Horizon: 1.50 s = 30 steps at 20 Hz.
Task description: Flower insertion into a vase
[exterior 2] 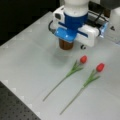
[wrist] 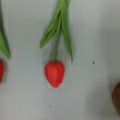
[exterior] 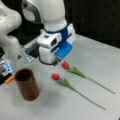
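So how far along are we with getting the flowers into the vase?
Nothing looks done yet: the vase stands upright with no flower in it, and both tulips lie flat on the table. In hand: nothing shows as held. In a front view the arm's wrist hangs above the table near the tulip heads; the gripper's fingers show. The wrist view looks straight down on one red tulip head. Both flowers are left.

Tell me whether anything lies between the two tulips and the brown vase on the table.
Nothing visible does. Both tulips lie flat on the table, with bare tabletop between them and the upright vase. The gripper itself is visible; the arm's head hangs above the tulip blooms.
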Tool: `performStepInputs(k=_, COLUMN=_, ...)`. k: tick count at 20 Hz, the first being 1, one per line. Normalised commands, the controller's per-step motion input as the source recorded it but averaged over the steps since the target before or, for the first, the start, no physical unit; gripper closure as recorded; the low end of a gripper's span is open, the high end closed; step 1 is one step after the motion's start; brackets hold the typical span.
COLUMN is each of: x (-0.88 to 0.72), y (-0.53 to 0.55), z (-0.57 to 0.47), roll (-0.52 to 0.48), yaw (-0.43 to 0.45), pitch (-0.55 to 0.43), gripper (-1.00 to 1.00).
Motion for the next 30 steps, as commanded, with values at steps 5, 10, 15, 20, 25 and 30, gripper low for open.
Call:
performStepInputs(k=5, x=0.29, y=-0.05, z=-0.04, roll=0.187, yaw=0.026, pitch=0.076, gripper=-1.00)
performStepInputs(k=10, x=0.22, y=-0.07, z=0.09, roll=0.164, yaw=-0.009, pitch=0.080, gripper=-1.00)
performStepInputs(k=15, x=0.23, y=-0.07, z=0.07, roll=0.171, yaw=-0.029, pitch=0.078, gripper=-1.00)
performStepInputs(k=20, x=0.28, y=-0.09, z=-0.05, roll=0.182, yaw=-0.014, pitch=0.109, gripper=-1.00)
performStepInputs(k=25, x=0.32, y=-0.11, z=-0.07, roll=0.155, yaw=-0.029, pitch=0.111, gripper=-1.00)
performStepInputs(k=30, x=0.34, y=-0.14, z=0.00, roll=0.141, yaw=-0.019, pitch=0.110, gripper=-1.00)
